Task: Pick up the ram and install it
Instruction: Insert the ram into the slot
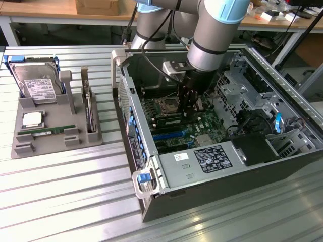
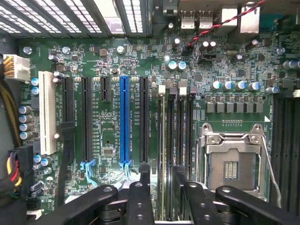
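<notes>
The gripper [image 1: 191,106] hangs inside the open computer case [image 1: 202,181], directly beside the processor socket [image 1: 168,105], with the arm coming down from above so that the fingers meet the motherboard [image 2: 108,70] square-on. In the wrist view, the ram [image 2: 162,131] stands on its edge in a memory slot next to the socket [image 2: 233,164], lined up with the row of parallel slots there. This orientation matters because the stick can only seat when its long edge runs along the slot. The gripper [image 2: 161,171] straddles the ram, and its fingertips [image 2: 144,166] stand apart from the stick on both sides with a gap showing. The gripper is therefore released and is not grasping the ram. Whether the slot latches have locked cannot be told. The blue expansion slot [image 2: 123,122] lies farther from the socket than the ram and is unoccupied. Well away from the socket, outside the case toward the exterior view's left, a grey tray [image 1: 30,146] holds parts in fitted recesses so that each is presented at a known position. A second green memory stick [image 1: 45,132] lies flat in it, and a hard drive [image 1: 36,83] leans at its back.
</notes>
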You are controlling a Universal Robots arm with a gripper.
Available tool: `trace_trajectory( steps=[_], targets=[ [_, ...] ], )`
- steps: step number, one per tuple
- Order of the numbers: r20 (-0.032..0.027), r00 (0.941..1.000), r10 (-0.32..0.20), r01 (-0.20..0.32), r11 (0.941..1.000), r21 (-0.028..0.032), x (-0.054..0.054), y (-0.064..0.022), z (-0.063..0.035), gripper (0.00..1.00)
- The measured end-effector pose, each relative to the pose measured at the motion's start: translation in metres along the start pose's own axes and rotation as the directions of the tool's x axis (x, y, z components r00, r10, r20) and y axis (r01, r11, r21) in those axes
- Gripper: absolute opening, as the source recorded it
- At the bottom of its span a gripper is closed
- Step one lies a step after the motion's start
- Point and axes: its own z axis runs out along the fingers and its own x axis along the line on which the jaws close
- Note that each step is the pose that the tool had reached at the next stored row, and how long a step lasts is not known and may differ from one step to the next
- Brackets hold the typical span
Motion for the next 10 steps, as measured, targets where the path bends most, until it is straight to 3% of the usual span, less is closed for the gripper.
trace_trajectory(
  steps=[4,7,9,10],
  targets=[
    [0.0002,1.0,0.0,0.0,1.0,0.0001,-0.001,0.0002,-0.0122,0.33],
    [0.0,1.0,0.0,0.0,1.0,0.0,0.0,-0.0018,-0.0131,0.11],
    [0.0001,1.0,0.0,0.0,1.0,-0.0035,0.0,-0.0115,-0.0132,0.11],
    [-0.0001,1.0,-0.001,0.001,1.0,-0.0073,0.0,-0.021,-0.0135,0.11]
  ],
)
